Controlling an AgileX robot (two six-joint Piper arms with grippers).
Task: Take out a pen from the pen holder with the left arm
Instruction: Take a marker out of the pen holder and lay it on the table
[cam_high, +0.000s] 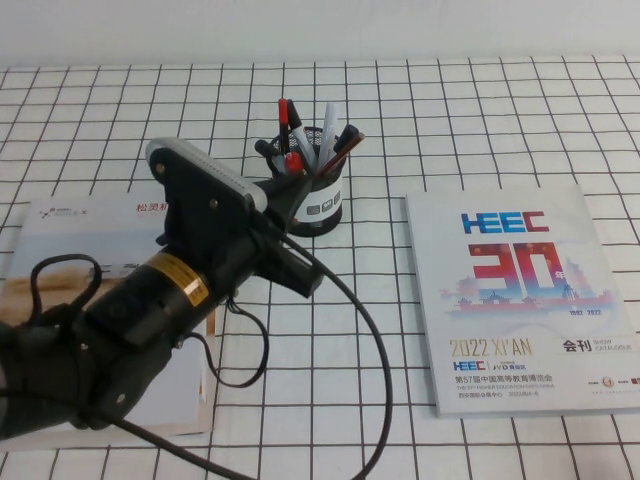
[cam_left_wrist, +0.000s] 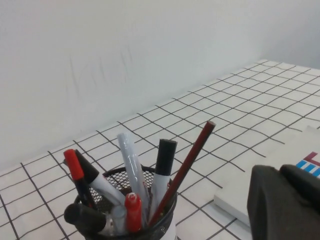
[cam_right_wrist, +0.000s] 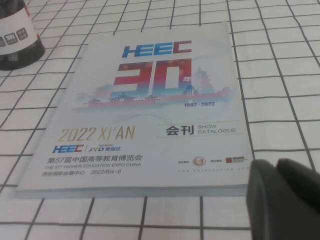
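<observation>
Looking down from the high camera, I count two booklets on the gridded table (cam_high: 480, 110): one pale booklet (cam_high: 60, 240) on the left, partly under my left arm (cam_high: 140, 310), and one HEEC catalogue (cam_high: 520, 290) on the right. A single pen holder (cam_high: 322, 205), a black mesh cup, stands upright between them and a little farther back, touching neither.

The left gripper (cam_high: 308, 278) hangs just beside the holder, on its near left side, with a black cable (cam_high: 370, 340) looping away from it. Its jaws are pressed together and pinch nothing. In the left wrist view its two dark fingers (cam_left_wrist: 265, 200) meet flush, apart from the cup.

Every pen I see stands in the holder. From the left wrist camera I can separate seven:
- one tall red-capped marker (cam_left_wrist: 72, 164)
- one black-capped marker (cam_left_wrist: 89, 172) leaning against it
- one low black cap (cam_left_wrist: 82, 217)
- one short red cap (cam_left_wrist: 132, 210)
- one pale translucent pen (cam_left_wrist: 130, 155)
- one black-topped white marker (cam_left_wrist: 165, 152)
- one dark red pencil (cam_left_wrist: 192, 157), tilted outward over the rim

Something grey sits low among them, and I cannot tell whether it is an eighth.

The right gripper (cam_right_wrist: 285, 205) shows only in its own wrist view, low by the catalogue's near edge. I cannot tell whether it is spread or closed
</observation>
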